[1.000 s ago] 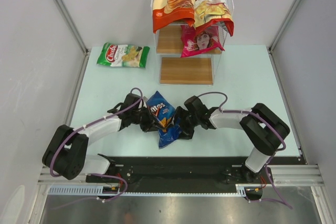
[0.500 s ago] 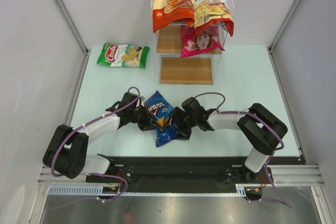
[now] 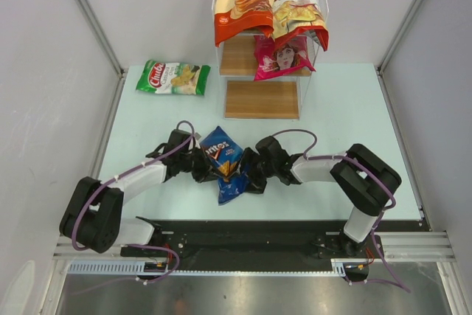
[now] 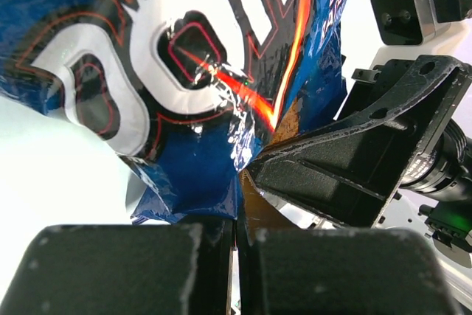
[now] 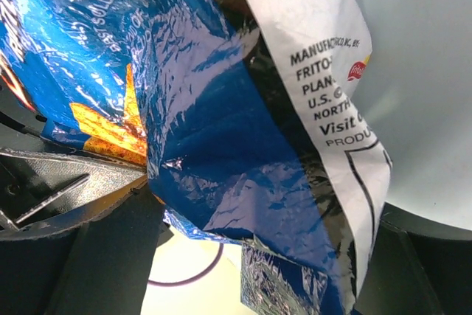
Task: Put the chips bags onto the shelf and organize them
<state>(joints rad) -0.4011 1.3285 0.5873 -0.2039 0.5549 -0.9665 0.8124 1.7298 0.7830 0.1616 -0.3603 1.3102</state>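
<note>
Three bags shelved, two left to place.
Left hand (image 3: 205, 170) pinches the crinkled, glossy blue Doritos bag (image 3: 223, 161) by its edge. Right hand (image 3: 247, 175) is spread wide around it, by the tabletop's (image 3: 339, 108) near edge. The orange-and-cream bag (image 3: 243, 1), red Chuba bag (image 3: 299, 9) and pink bag (image 3: 280, 55) slump on the shelf (image 3: 262, 99). The green Chuba bag (image 3: 173, 77) lies at the far left corner.

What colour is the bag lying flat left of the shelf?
Green bag, red logo; top view shows it best.
</note>
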